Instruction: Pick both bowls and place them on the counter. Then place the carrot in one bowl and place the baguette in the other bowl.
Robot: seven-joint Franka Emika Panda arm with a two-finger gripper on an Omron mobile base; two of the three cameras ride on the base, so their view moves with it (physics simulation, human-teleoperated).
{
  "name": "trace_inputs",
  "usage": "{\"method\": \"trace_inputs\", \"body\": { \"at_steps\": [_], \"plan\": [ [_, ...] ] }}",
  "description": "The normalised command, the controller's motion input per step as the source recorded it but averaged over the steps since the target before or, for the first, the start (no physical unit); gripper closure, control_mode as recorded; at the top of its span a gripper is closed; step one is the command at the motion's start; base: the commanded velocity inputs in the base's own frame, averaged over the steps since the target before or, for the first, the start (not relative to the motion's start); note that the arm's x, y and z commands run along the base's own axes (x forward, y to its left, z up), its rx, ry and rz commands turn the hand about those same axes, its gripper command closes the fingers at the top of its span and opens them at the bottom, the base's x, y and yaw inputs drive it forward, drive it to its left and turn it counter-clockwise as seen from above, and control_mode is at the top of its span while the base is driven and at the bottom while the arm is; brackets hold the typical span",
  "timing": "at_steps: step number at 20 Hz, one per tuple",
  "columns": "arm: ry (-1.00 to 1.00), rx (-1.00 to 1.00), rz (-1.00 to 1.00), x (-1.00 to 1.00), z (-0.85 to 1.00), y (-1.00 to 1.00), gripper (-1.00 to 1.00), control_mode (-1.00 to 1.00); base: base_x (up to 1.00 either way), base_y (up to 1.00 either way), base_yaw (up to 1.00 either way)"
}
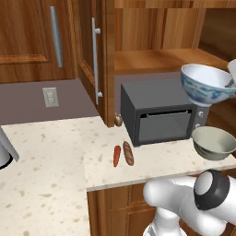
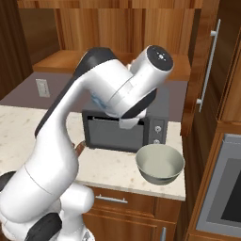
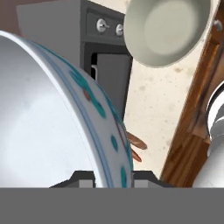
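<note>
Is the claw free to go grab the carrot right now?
Probably not: the claw is shut on the patterned bowl's rim, held above the counter. The carrot lies unobstructed beside the baguette.

- We're in a kitchen, a home one by the look of it.
- There's a speckled beige stone counter [image 1: 50, 152] over wooden cabinet fronts [image 2: 122, 207].
- Wooden wall cupboards [image 1: 41, 37] with long metal handles [image 1: 56, 36] hang overhead.
- A dark grey microwave [image 1: 159, 115] sits on the counter.
- A wall socket [image 1: 50, 97] sits on the backsplash.
- Bowls and food are about: a patterned bowl [image 1: 206, 84], a grey-green bowl [image 2: 160, 163], a carrot [image 1: 116, 156] beside a baguette [image 1: 128, 153].
</note>
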Motion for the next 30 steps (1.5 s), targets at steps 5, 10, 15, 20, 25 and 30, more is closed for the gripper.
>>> {"method": "trace_inputs", "body": {
  "at_steps": [5, 10, 15, 20, 25, 30],
  "plan": [
    [-0.01, 0.05, 0.00, -0.11, -0.52, 0.14, 1.00, -1.00, 0.00, 0.00, 0.00],
    [0.03, 0.04, 0.00, -0.01, -0.61, 0.12, 1.00, -1.00, 0.00, 0.00, 0.00],
    [0.09, 0.04, 0.00, 0.02, -0.65, 0.07, 1.00, -1.00, 0.00, 0.00, 0.00],
    [0.11, 0.02, 0.00, 0.05, -0.66, 0.09, 1.00, -1.00, 0.00, 0.00, 0.00],
    [0.17, 0.03, 0.00, 0.06, -0.68, 0.10, 1.00, -1.00, 0.00, 0.00, 0.00],
    [0.12, 0.02, 0.00, 0.08, -0.62, 0.01, 1.00, -1.00, 0.00, 0.00, 0.00]
  ]
}}
